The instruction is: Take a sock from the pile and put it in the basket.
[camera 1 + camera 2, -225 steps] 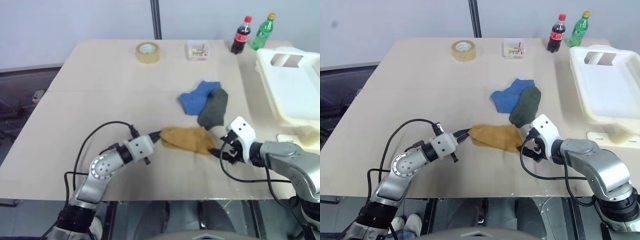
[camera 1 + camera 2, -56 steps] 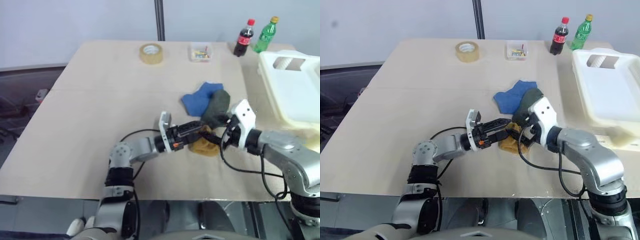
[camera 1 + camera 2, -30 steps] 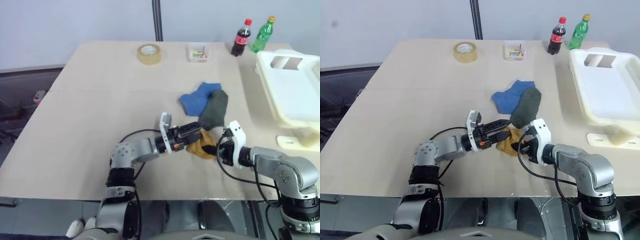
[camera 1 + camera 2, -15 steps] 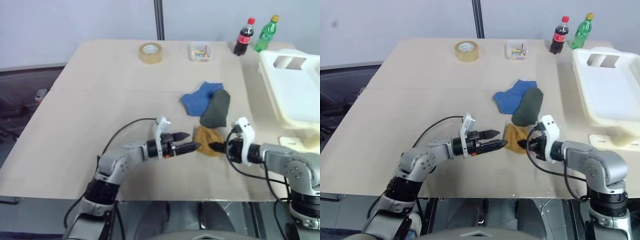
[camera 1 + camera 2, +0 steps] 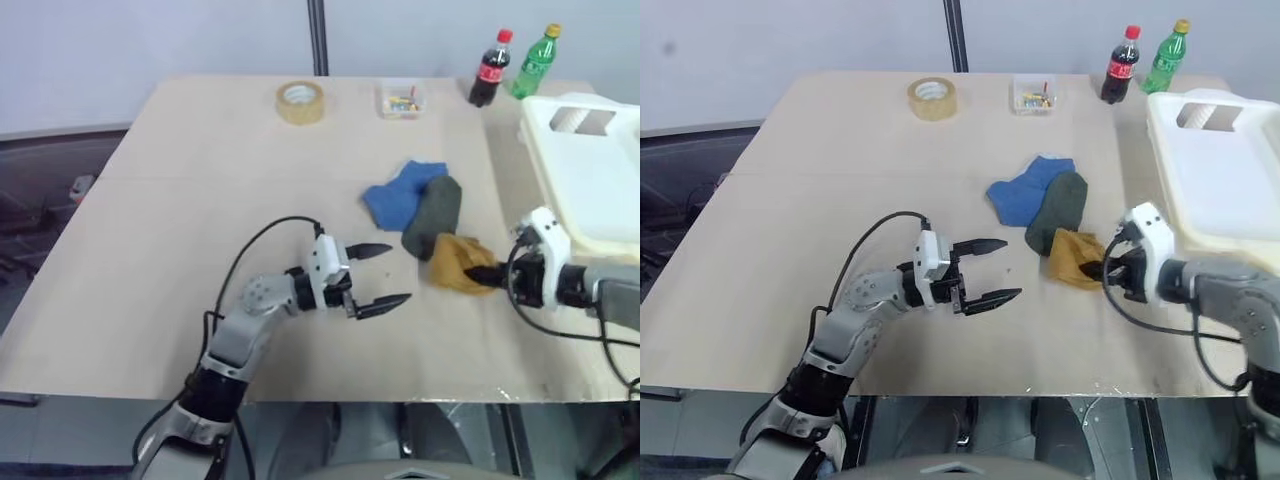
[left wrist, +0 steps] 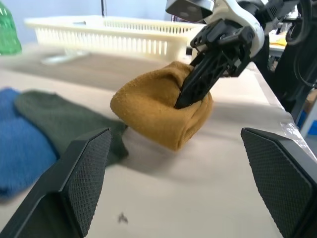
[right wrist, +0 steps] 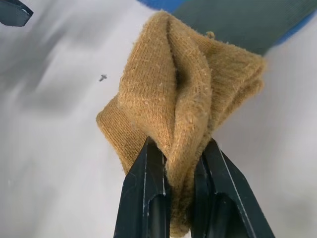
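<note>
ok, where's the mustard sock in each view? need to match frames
Left eye view: sock, right of centre, pinched by the right end effector, just below the dark grey-green sock.
Right eye view: same spot.
Left wrist view: centre, basket behind.
Right wrist view: centre, bunched between the fingers.
Shared landmark: the dark grey-green sock next to it.

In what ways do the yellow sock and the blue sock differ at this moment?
The yellow sock is bunched up and pinched between the shut fingers of the right gripper; the blue sock lies flat on the table, with no gripper on it. The yellow sock sits nearer the basket; the blue sock is farther from it, beside the grey-green sock. Both are soft fabric socks of similar size.
</note>
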`<action>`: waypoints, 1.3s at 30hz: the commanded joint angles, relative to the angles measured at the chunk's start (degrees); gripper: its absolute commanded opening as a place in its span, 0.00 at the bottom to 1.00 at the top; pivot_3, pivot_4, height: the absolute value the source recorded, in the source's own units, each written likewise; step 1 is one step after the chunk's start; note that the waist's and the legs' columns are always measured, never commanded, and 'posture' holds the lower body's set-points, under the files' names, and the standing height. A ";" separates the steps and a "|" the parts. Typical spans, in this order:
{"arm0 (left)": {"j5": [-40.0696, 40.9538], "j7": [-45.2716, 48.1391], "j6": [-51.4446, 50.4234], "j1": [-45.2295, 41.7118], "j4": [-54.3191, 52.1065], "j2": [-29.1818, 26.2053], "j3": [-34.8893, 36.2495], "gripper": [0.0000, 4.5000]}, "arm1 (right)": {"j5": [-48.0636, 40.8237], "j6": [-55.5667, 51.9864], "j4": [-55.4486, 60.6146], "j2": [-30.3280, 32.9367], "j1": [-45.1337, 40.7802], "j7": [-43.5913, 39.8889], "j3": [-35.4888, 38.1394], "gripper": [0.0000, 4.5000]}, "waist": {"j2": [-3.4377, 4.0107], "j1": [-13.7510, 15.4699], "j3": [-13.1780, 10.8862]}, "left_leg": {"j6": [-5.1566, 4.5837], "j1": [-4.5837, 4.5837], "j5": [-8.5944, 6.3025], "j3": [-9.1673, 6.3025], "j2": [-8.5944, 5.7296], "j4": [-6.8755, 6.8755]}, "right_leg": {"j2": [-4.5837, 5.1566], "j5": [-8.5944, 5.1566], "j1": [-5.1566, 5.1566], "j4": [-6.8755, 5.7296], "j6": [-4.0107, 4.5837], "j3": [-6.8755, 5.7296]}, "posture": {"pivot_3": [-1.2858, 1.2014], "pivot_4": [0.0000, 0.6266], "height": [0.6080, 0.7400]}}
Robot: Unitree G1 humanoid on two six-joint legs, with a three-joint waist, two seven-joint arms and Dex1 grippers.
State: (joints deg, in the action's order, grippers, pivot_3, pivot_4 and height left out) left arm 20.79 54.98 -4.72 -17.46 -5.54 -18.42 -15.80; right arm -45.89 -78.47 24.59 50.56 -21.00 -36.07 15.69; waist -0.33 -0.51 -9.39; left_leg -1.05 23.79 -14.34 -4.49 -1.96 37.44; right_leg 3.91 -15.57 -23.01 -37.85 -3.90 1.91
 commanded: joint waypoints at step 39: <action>-4.12 -6.77 9.07 -9.74 9.62 14.88 0.65 1.00 | 37.65 53.52 -62.19 14.41 -19.16 -6.01 -6.82 0.98 | 0.21 -0.17 0.02 | 0.23 -0.09 0.15 0.28 0.10 0.19 | -0.21 0.01 0.06 -0.14 -0.02 0.25 | 0.52 0.24 0.99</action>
State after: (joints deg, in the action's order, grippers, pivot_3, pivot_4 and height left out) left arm 16.79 48.46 4.14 -27.16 6.21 -3.60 -15.60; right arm -8.17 -27.01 -40.57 63.03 -40.00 -42.69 5.96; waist -0.12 -0.69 -9.37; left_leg -0.82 23.68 -14.19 -4.20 -1.86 37.63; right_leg 3.70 -15.55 -22.95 -38.00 -3.92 2.19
